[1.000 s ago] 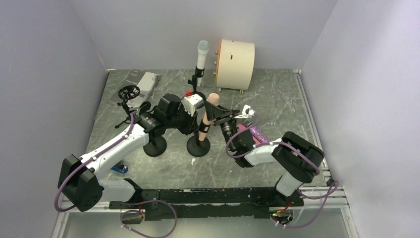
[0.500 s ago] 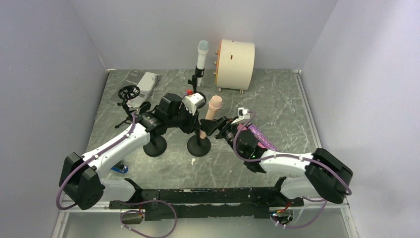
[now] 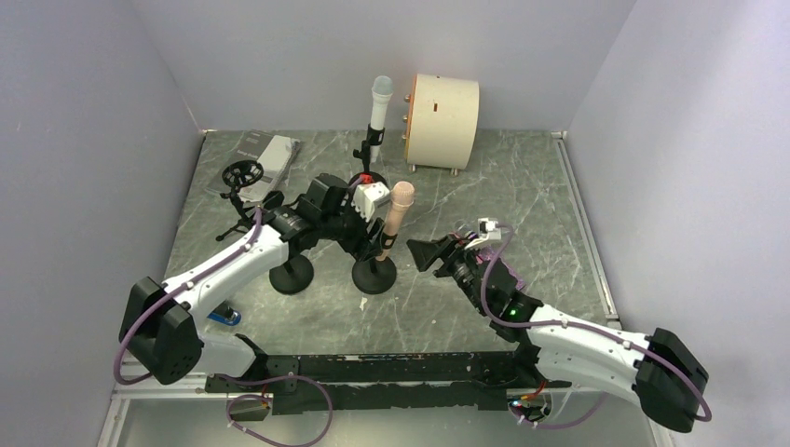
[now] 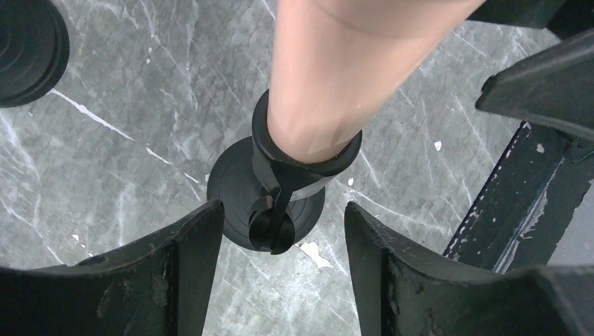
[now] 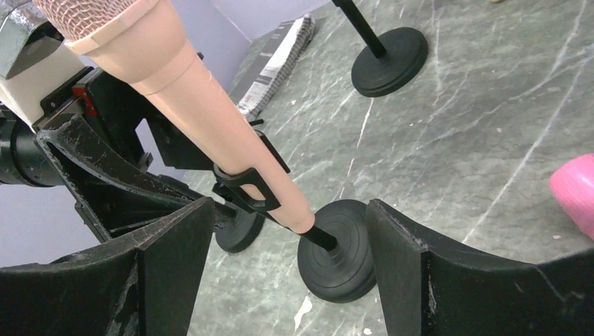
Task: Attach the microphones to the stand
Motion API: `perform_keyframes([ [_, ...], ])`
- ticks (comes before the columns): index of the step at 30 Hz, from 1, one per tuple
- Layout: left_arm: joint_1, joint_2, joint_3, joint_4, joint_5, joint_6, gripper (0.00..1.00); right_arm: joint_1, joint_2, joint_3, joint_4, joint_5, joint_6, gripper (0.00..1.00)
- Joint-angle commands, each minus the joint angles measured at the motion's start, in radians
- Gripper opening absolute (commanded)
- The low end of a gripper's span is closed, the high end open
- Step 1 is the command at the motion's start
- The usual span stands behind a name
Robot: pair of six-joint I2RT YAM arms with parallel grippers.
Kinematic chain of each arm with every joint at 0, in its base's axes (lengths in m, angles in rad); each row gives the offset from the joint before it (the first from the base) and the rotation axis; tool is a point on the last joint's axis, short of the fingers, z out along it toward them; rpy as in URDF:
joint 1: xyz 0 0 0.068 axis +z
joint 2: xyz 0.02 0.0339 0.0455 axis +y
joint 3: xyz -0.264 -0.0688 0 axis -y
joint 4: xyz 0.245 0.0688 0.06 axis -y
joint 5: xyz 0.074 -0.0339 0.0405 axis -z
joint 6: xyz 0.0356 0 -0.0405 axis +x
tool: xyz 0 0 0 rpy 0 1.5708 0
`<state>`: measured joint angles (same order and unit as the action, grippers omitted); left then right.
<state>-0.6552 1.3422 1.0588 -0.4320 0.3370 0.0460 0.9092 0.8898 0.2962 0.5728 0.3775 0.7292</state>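
A peach microphone (image 3: 397, 212) sits tilted in the clip (image 4: 298, 157) of a black stand whose round base (image 3: 374, 276) rests on the table. My left gripper (image 3: 361, 237) is open beside it; in the left wrist view its fingers (image 4: 189, 259) straddle the clip knob without touching. My right gripper (image 3: 419, 253) is open, a little right of that stand, and frames the peach microphone (image 5: 210, 119) and the base (image 5: 343, 248) from a distance. A white microphone with a pale-blue head (image 3: 379, 107) stands upright in the back stand. A pink microphone (image 5: 574, 192) lies at the right wrist view's edge.
A cream drum (image 3: 442, 119) stands at the back beside the white microphone's stand base (image 5: 389, 52). A booklet (image 3: 265, 154) and a small black wheel-topped tripod (image 3: 244, 174) are at the back left. Another stand base (image 3: 292, 276) sits under my left arm.
My right gripper let go of the peach microphone and drew back to the right. My left gripper opened. The microphone now stands in the clip, more upright.
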Motion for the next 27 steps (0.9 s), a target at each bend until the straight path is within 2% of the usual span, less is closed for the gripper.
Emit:
perform_keyframes([
  [1,0.0,0.017,0.051,-0.008,0.033,0.069,0.67,-0.009,-0.07,-0.01,-0.074,0.035,0.012,0.81],
  [7,0.0,0.04,0.073,-0.01,0.04,0.116,0.63,-0.021,-0.121,-0.003,-0.134,0.046,0.016,0.81],
  [10,-0.001,0.054,0.081,-0.013,0.057,0.121,0.49,-0.029,-0.147,-0.005,-0.166,0.061,0.023,0.8],
  [15,0.0,0.062,0.074,0.021,0.076,0.126,0.18,-0.04,-0.205,-0.014,-0.211,0.084,0.027,0.79],
  [16,0.0,0.064,0.073,0.033,0.078,0.125,0.07,-0.042,-0.217,-0.015,-0.221,0.089,0.025,0.79],
  [17,-0.001,0.066,0.072,0.045,0.076,0.122,0.03,-0.045,-0.228,-0.015,-0.232,0.093,0.02,0.79],
  [27,-0.001,0.114,0.098,0.308,-0.117,0.051,0.03,-0.068,-0.313,-0.015,-0.325,0.131,0.001,0.79],
])
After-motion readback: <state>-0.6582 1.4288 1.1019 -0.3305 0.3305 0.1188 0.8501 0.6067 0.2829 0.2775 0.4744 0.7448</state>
